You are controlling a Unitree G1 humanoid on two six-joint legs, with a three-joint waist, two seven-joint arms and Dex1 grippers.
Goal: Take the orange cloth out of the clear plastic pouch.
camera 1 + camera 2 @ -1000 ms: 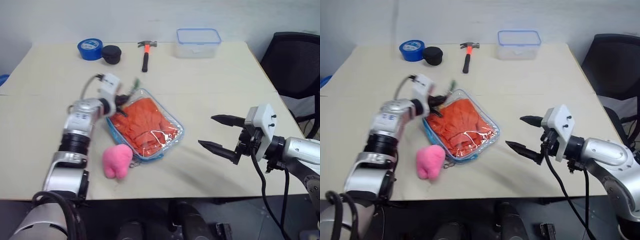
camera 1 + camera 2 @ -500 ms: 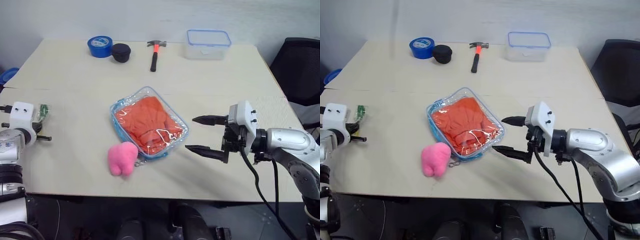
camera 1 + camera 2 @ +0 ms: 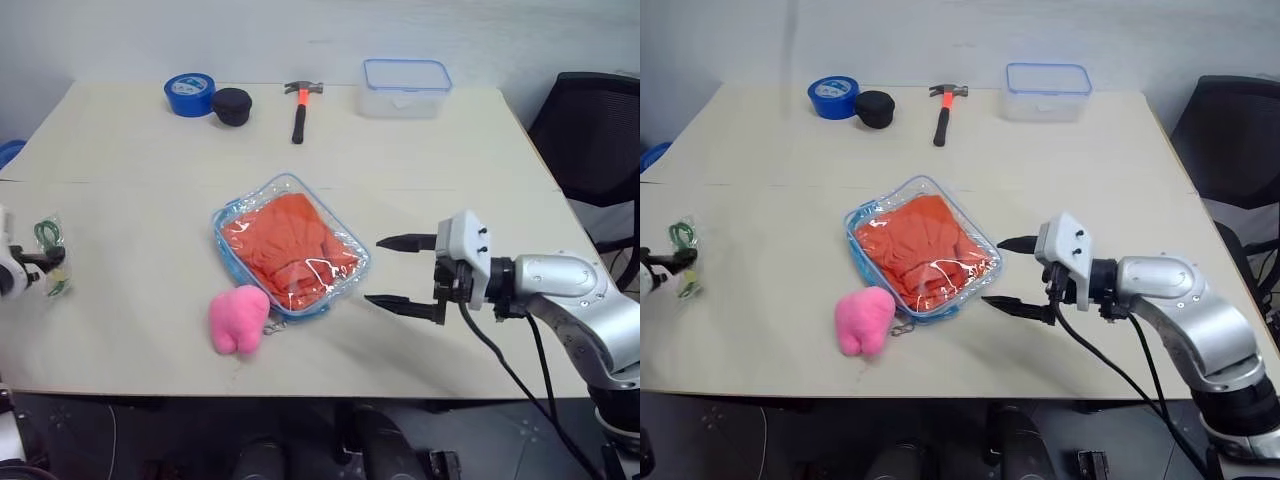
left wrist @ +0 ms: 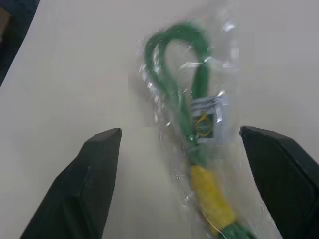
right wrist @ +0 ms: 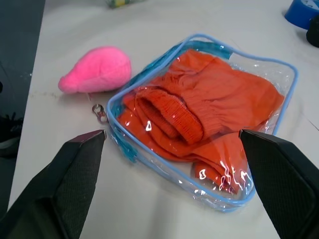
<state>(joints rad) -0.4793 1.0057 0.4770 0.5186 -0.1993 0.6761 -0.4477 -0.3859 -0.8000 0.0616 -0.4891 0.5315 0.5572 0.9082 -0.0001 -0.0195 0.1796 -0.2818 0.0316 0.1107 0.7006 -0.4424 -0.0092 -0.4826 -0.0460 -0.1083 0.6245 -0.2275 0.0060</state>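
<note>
The clear plastic pouch [image 3: 290, 245] is lying flat mid-table with the orange cloth [image 3: 286, 248] folded inside it. A pink plush toy [image 3: 238, 320] is sitting just beside its near corner. The right gripper [image 3: 393, 272] is hovering just right of the pouch, fingers spread wide and holding nothing. At the table's left edge, the left gripper [image 4: 179, 144] is standing with fingers apart around a small bagged green cord [image 4: 192, 124], not clamping it.
</note>
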